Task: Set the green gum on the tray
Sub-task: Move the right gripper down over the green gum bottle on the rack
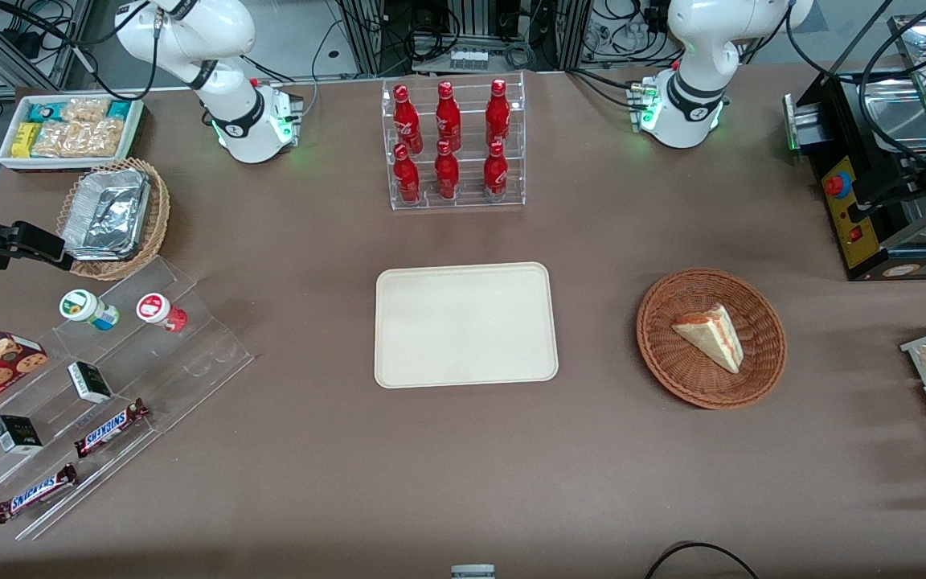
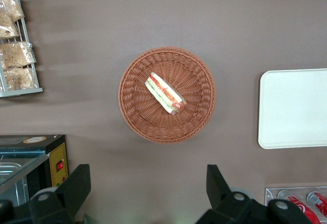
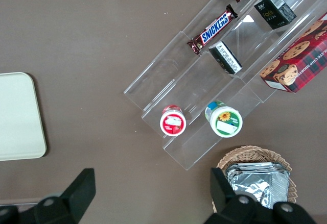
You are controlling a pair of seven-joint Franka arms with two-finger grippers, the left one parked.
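Gripper [image 3: 150, 196] of mine hangs high over the table with its two fingers wide apart and nothing held between them.

Under it I see the green gum [image 3: 224, 119], a small bottle with a white lid, standing up on a clear plastic step shelf [image 3: 204, 89]. Just beside the green gum on the next step down stands a red gum bottle [image 3: 172, 121]; the two are not touching. A wicker basket [image 3: 254, 155] with foil trays in it sits near the green gum. Lower steps of the shelf hold two candy bars and two small dark boxes, and a cookie box [image 3: 299, 55] lies on the top step. The tray [image 1: 465, 324] is flat and cream, with nothing on it. It lies in the middle of the table, well apart from the green gum [image 1: 87, 309] at my working arm's end.
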